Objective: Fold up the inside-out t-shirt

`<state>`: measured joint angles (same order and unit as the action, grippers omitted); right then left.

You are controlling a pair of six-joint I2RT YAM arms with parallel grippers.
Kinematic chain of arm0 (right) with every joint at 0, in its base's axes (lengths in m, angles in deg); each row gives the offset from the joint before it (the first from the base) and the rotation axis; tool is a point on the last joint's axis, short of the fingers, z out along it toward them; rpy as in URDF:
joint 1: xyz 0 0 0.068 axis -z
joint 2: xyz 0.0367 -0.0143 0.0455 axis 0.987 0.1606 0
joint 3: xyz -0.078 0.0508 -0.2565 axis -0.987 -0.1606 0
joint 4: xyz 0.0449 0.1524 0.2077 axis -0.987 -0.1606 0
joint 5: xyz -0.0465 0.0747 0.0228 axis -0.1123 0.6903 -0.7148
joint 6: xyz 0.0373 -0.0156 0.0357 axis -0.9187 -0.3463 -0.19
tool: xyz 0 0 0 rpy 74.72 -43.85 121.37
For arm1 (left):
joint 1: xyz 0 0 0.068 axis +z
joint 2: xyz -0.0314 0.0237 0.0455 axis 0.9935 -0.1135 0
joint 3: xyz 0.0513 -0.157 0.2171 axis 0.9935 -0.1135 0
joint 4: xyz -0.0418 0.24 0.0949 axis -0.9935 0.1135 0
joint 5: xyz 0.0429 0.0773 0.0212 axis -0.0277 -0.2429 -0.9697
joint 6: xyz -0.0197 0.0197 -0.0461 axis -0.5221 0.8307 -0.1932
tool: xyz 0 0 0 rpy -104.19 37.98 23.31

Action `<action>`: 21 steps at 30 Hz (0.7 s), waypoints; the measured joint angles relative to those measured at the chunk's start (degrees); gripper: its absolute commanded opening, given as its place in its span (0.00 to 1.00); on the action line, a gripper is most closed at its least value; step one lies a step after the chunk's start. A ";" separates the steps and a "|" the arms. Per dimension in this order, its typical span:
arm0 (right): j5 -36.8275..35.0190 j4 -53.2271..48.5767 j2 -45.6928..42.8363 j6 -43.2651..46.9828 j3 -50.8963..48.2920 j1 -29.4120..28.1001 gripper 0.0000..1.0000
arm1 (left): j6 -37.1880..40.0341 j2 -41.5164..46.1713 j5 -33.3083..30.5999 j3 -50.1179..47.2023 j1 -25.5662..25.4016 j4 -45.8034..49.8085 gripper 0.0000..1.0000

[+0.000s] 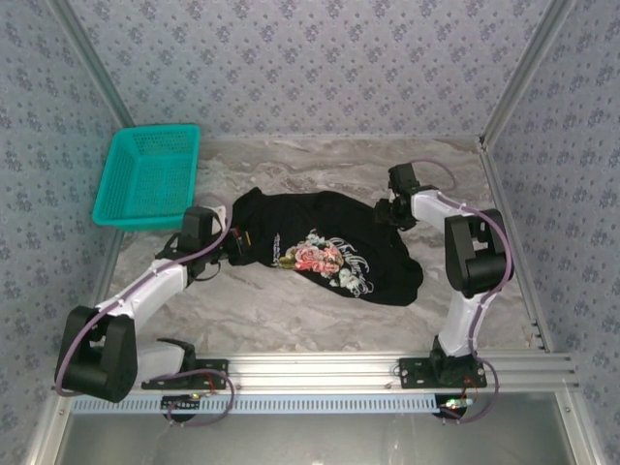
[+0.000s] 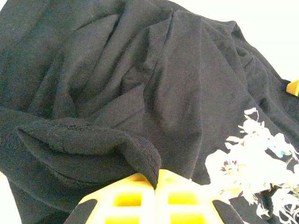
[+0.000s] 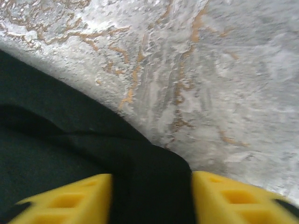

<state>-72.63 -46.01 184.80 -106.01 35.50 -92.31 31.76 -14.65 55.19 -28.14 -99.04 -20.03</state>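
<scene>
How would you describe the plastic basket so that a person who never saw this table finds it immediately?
Start from the marble-patterned table between the wallpapered walls and go to its far left corner. There sits the teal basket. Its bright colour and open lattice walls set it apart from the black floral t-shirt.

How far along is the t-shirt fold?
Done: no fold shows yet. The t-shirt lies rumpled on the table, floral print up. In hand: the left end effector is shut on cloth at the shirt's left edge. The right end effector straddles the right edge, jaws apart, apparently not clamped. Left: grip, spread flat, then every fold.
</scene>
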 measured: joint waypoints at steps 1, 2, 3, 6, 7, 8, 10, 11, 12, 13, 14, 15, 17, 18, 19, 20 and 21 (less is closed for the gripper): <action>0.48 -0.02 0.17 -0.31 0.00 -0.02 0.24 | 0.00 0.00 0.00 0.20 0.00 0.02 0.00; 0.94 -0.02 0.22 -0.13 0.02 -0.02 0.18 | 0.00 0.00 -0.04 0.48 0.00 0.09 0.00; 1.36 0.02 0.22 0.04 0.11 0.09 0.11 | -0.02 0.00 -0.17 0.76 0.00 0.20 0.00; 2.38 0.07 0.20 0.07 0.92 0.57 0.00 | -0.46 0.04 -1.16 1.77 0.00 0.44 0.00; 2.78 0.13 0.09 0.37 1.38 0.83 0.00 | -0.66 0.13 -1.81 2.21 0.00 0.61 0.00; 3.17 0.24 -0.17 0.61 1.92 1.09 0.00 | -0.92 0.26 -2.58 2.71 0.00 0.61 0.00; 4.07 -0.22 -1.07 1.66 4.04 1.44 0.00 | -1.53 0.66 -4.46 4.17 0.00 0.85 0.00; 4.74 -0.55 -1.79 2.25 5.90 1.57 0.00 | -1.92 1.01 -5.42 5.25 0.04 0.85 0.00; 5.49 -0.87 -2.67 2.89 8.20 1.62 0.00 | -2.16 1.44 -6.45 6.78 0.07 0.98 0.00; 6.19 -1.07 -3.74 3.50 10.45 1.62 0.00 | -2.40 1.84 -7.02 8.04 0.09 1.11 0.00; 6.91 -1.07 -5.51 4.20 12.74 1.62 0.00 | -2.56 2.58 -8.02 9.86 0.17 1.29 0.00; 7.54 -0.96 -7.74 4.83 14.16 1.51 0.00 | -2.56 3.65 -8.94 11.58 0.17 1.57 0.00; 8.35 -1.18 -14.43 5.73 14.67 1.31 0.00 | -2.51 6.58 -10.75 13.60 0.17 2.25 0.00; 8.44 -1.40 -19.15 6.12 13.66 1.31 0.00 | -2.38 8.85 -11.80 13.86 0.17 2.97 0.00; 8.37 -1.14 -23.43 6.16 11.82 1.31 0.00 | -2.36 11.19 -12.96 13.75 0.17 4.22 0.00; 8.28 -1.14 -29.24 6.16 8.59 1.36 0.01 | -2.34 13.64 -14.16 13.16 0.17 5.66 0.00; 8.11 -1.14 -35.19 6.10 4.55 1.36 0.02 | -2.34 16.63 -15.54 11.82 0.17 7.32 0.00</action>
<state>-64.52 -47.15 149.61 -99.91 40.05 -90.95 29.42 1.99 39.65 -16.32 -98.86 -12.71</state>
